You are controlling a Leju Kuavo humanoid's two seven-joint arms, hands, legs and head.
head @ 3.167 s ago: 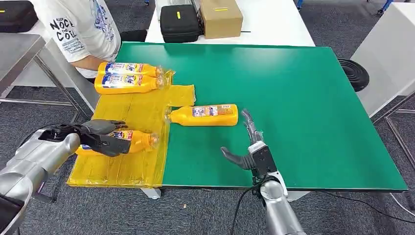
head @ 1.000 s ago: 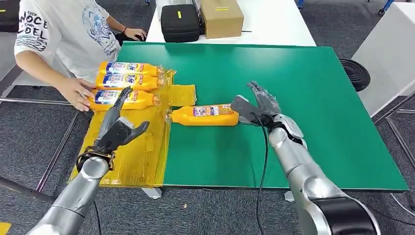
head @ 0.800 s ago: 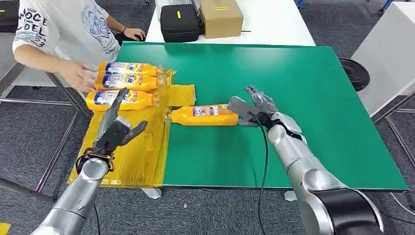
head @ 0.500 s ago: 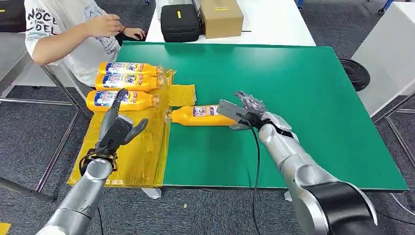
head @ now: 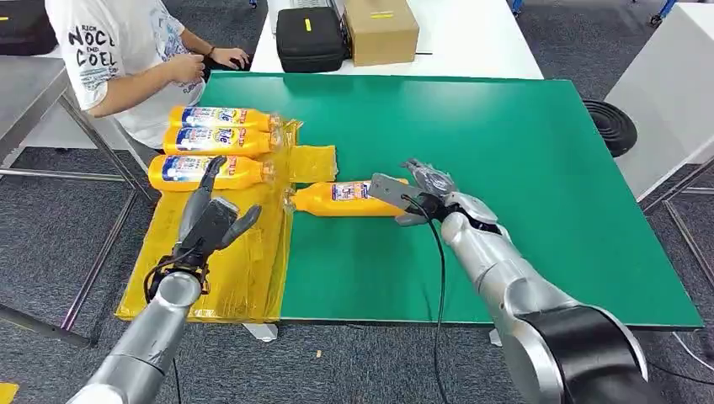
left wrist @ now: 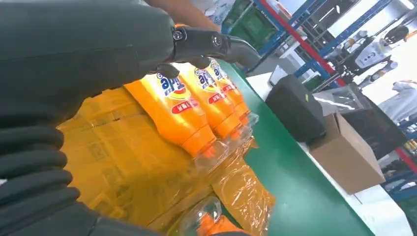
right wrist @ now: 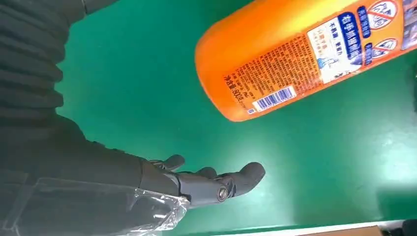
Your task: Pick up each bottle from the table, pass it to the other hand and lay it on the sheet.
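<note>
Orange plastic bottle (head: 349,199) lying on the green counter (head: 522,168), just off the yellow sheet (head: 223,244).
Its long axis runs crosswise; my right robot hand (head: 421,192), fingers apart and holding nothing, is at its base end. My left robot hand (head: 210,220) hovers released over the sheet.

Grey carpet floor (head: 354,362) surrounds a white table (head: 471,42) behind.

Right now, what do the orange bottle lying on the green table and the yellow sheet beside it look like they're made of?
Orange bottle: probably plastic, smooth and slightly glossy, with a printed label and barcode stuck on, and a clear cap. Yellow sheet: seemingly thin plastic film, translucent and shiny; it wrinkles and bunches at its edge. Green table: a matte green surface; its material is unclear.
</note>
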